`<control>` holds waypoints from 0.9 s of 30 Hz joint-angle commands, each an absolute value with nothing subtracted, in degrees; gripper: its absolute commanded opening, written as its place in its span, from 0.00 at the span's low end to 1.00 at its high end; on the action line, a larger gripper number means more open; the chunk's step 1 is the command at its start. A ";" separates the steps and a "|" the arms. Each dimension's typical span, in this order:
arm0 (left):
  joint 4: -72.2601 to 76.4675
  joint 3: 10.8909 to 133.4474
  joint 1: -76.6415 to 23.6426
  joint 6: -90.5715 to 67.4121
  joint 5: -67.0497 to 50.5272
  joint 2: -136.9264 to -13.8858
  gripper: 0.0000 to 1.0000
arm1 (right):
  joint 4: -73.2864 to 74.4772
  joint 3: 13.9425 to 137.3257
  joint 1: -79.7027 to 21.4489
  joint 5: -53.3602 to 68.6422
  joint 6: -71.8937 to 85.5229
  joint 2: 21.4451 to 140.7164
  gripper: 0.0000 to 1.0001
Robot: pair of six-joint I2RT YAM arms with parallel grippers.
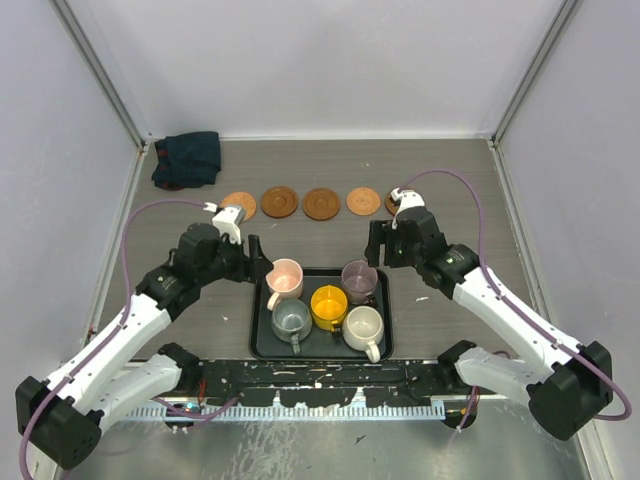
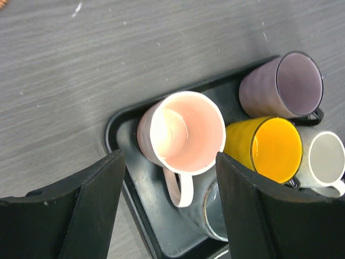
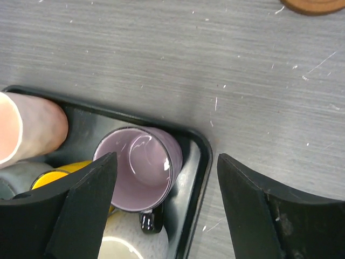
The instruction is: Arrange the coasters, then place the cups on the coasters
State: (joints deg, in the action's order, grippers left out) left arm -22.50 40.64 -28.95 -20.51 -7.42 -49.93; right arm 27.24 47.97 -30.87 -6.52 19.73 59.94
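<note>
The left gripper (image 2: 168,162) and the right gripper (image 3: 166,162) both hang with jaws spread wide and empty above the black tray (image 1: 318,276). The tray sits near the arms and holds all five cups packed close together. Well beyond it the five coasters (image 1: 321,203) lie in a row, the rightmost half hidden behind the right wrist. That row looks finished, so lifting cups is probably the step now.

The pink cup (image 2: 186,132) sits under the left gripper and the mauve cup (image 3: 141,168) under the right. Descend straight, with one finger inside the rim and one outside on the tray-edge side, clear of the yellow cup (image 1: 328,303). Avoid the pink cup's handle (image 2: 180,190), which points at the grey cup (image 1: 291,318).
</note>
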 commanded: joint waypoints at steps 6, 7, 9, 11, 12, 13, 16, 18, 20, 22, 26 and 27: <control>-24.98 38.66 -33.16 -23.26 -7.19 -47.88 0.70 | 33.26 47.94 -36.36 -7.85 24.96 56.31 0.78; -24.96 38.47 -33.68 -23.64 -7.27 -47.97 0.70 | 33.69 47.72 -36.87 -7.60 25.41 56.17 0.78; -24.84 38.12 -35.17 -24.38 -7.10 -48.36 0.70 | 34.19 47.25 -37.88 -7.09 25.98 56.20 0.77; -24.83 37.89 -36.91 -25.42 -6.75 -49.17 0.70 | 34.84 46.61 -39.33 -6.95 26.91 56.44 0.76; -24.87 37.74 -37.84 -25.93 -6.46 -49.58 0.70 | 35.27 46.35 -39.96 -7.01 27.10 56.64 0.76; -24.87 37.52 -39.01 -26.50 -5.97 -49.91 0.70 | 35.70 46.18 -40.72 -7.29 27.71 56.79 0.76; -24.88 36.65 -42.36 -27.98 -3.62 -50.55 0.70 | 36.50 45.35 -42.50 -8.19 28.71 56.71 0.75; -25.02 36.21 -43.66 -28.49 -2.50 -50.90 0.70 | 36.56 44.59 -42.99 -8.35 29.17 56.59 0.75; -25.05 35.90 -44.39 -28.68 -1.81 -51.28 0.70 | 36.50 43.89 -43.31 -8.35 29.48 56.53 0.75; -25.18 35.71 -44.74 -28.67 -1.18 -51.76 0.69 | 36.40 43.33 -43.41 -8.50 29.57 56.68 0.73; -25.03 35.68 -44.82 -28.57 0.33 -52.29 0.69 | 35.73 42.50 -43.56 -8.95 29.53 57.26 0.72; -24.78 35.61 -44.87 -28.57 0.68 -52.26 0.69 | 35.43 42.32 -43.53 -9.03 29.51 57.41 0.72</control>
